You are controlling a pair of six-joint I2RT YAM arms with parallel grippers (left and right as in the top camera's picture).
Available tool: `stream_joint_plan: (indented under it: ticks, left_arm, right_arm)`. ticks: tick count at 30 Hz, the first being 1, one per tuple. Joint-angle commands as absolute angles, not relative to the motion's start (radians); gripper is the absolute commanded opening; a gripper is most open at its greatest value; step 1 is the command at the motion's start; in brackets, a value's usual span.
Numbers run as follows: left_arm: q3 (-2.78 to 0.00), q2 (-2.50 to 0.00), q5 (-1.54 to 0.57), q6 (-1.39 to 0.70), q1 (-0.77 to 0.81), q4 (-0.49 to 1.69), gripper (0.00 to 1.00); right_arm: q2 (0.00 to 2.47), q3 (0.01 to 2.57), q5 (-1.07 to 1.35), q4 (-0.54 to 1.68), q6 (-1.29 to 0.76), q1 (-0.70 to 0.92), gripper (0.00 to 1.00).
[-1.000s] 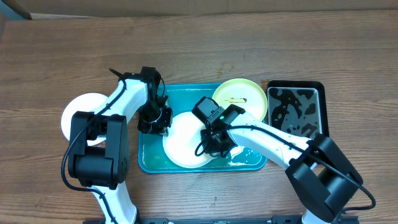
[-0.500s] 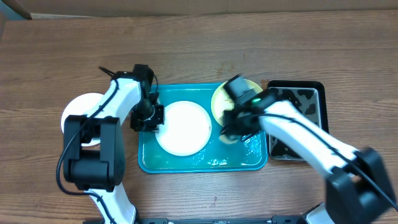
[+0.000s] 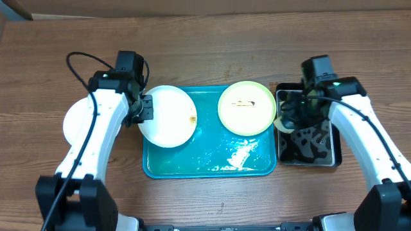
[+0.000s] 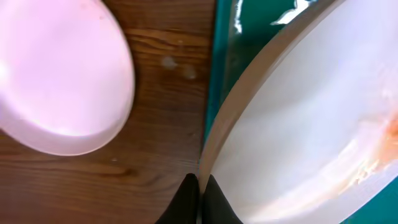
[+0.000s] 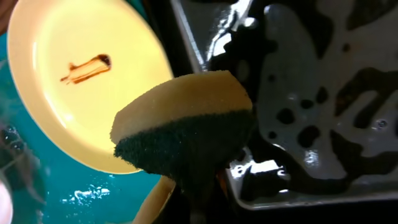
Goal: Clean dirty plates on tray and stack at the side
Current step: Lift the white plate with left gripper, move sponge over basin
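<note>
My left gripper (image 3: 142,110) is shut on the left rim of a white plate (image 3: 168,117), which is tilted over the left edge of the teal tray (image 3: 212,163). A faint orange-brown smear (image 4: 373,158) shows on that plate (image 4: 311,118), and my black fingertips (image 4: 189,199) pinch its rim. A second white plate (image 3: 77,122) lies on the table left of the tray. The yellow-green plate (image 3: 246,108) lies at the tray's back right with a brown streak (image 5: 87,67). My right gripper (image 3: 295,115) is shut on a yellow and dark-green sponge (image 5: 180,124) over the black tub's left edge.
The black tub (image 3: 308,131) with wet patches stands right of the tray, close to the yellow-green plate (image 5: 81,87). Water and foam lie on the tray floor (image 3: 237,154). Bare wooden table (image 3: 212,45) runs behind and in front of the tray.
My left gripper has carried the white plate leftward from the tray's middle to its left edge. My right arm has swung right with the sponge, from the tray to the black tub.
</note>
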State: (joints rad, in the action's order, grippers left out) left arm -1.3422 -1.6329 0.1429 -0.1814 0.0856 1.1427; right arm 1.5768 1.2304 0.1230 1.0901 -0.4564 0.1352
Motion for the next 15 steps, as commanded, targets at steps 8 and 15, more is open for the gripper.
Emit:
stream_joint_plan:
  ticks: [8,15]
  left_arm:
    - [-1.361,-1.608,0.285,-0.218,0.145,1.197,0.04]
    - [-1.370,-1.608,0.430,-0.257,0.201,1.201,0.04]
  right_arm:
    - [1.566,1.250,0.121,1.091,-0.414,0.117,0.04]
    - [1.567,1.250,0.017,1.087,-0.411,0.117,0.04]
